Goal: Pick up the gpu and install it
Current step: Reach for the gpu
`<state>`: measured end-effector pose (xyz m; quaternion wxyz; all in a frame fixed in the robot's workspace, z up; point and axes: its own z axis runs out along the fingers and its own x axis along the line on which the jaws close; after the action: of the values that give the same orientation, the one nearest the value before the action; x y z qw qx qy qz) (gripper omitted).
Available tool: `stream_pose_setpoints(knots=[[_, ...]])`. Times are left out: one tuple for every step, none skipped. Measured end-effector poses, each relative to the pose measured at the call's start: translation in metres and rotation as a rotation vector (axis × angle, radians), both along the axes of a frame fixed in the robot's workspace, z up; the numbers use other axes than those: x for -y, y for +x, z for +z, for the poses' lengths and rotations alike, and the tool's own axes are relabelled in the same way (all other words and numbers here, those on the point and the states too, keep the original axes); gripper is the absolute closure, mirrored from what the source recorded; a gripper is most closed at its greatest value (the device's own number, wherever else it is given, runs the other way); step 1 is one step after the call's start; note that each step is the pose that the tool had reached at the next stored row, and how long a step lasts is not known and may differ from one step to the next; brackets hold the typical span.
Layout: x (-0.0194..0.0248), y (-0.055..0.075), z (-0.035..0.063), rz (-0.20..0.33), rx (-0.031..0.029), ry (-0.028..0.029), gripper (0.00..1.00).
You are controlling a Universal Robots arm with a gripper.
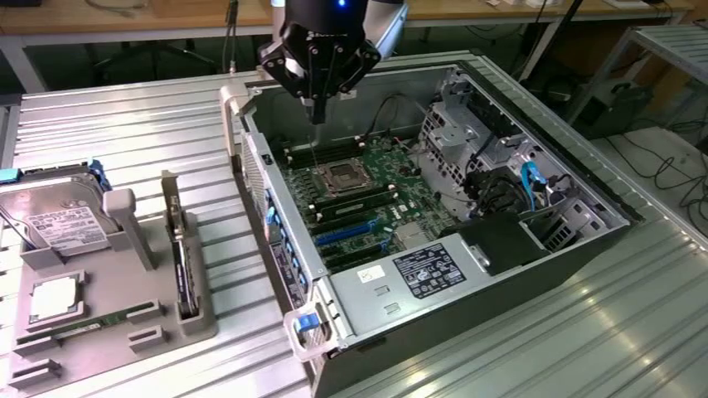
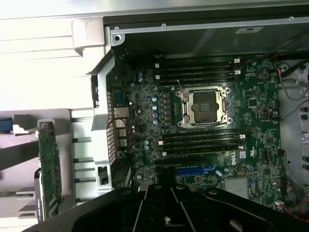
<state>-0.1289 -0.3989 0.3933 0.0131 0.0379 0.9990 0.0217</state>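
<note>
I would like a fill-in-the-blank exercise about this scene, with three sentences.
1. The gripper hangs over the motherboard with its fingers ____, holding nothing.
2. The gpu stands on edge ____ the computer case.
3. The hard drive has a ____ label.

Missing words: shut; outside; white.

- Black gripper [image 1: 318,116].
- Dark green gpu [image 2: 48,169], in pale grey holder [image 1: 124,240].
- Green motherboard [image 1: 360,195]; black memory slots, blue slots [image 1: 348,235] at 6 o'clock from silver socket [image 1: 340,176].
- Grey case [image 1: 252,153]; light blue cables [image 1: 531,184] at 3 o'clock inside.
- Silver drive [image 1: 55,211], white label with black print.
- Black sticker [image 1: 426,269], white print.
- Silver table [image 1: 144,133], ribbed in parallel lines.
</note>
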Motion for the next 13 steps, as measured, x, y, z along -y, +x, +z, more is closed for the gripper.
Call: stream_pose_setpoints(knots=[[0.0,-0.0005,0.0,0.0,0.0,0.0,0.89],[0.0,-0.001,0.0,0.0,0.0,0.0,0.89],[0.0,-0.0014,0.0,0.0,0.0,0.0,0.89],[0.0,-0.0017,0.0,0.0,0.0,0.0001,0.89],[0.0,-0.0021,0.0,0.0,0.0,0.0,0.89],[0.0,-0.0024,0.0,0.0,0.0,0.0,0.89],[0.0,-0.0027,0.0,0.0,0.0,0.0,0.89],[0.0,-0.0032,0.0,0.0,0.0,0.0,0.89],[0.0,-0.0036,0.0,0.0,0.0,0.0,0.89],[0.0,-0.004,0.0,0.0,0.0,0.0,0.89],[0.0,-0.0045,0.0,0.0,0.0,0.0,0.89],[0.0,-0.0054,0.0,0.0,0.0,0.0,0.89],[0.0,-0.0061,0.0,0.0,0.0,0.0,0.89]])
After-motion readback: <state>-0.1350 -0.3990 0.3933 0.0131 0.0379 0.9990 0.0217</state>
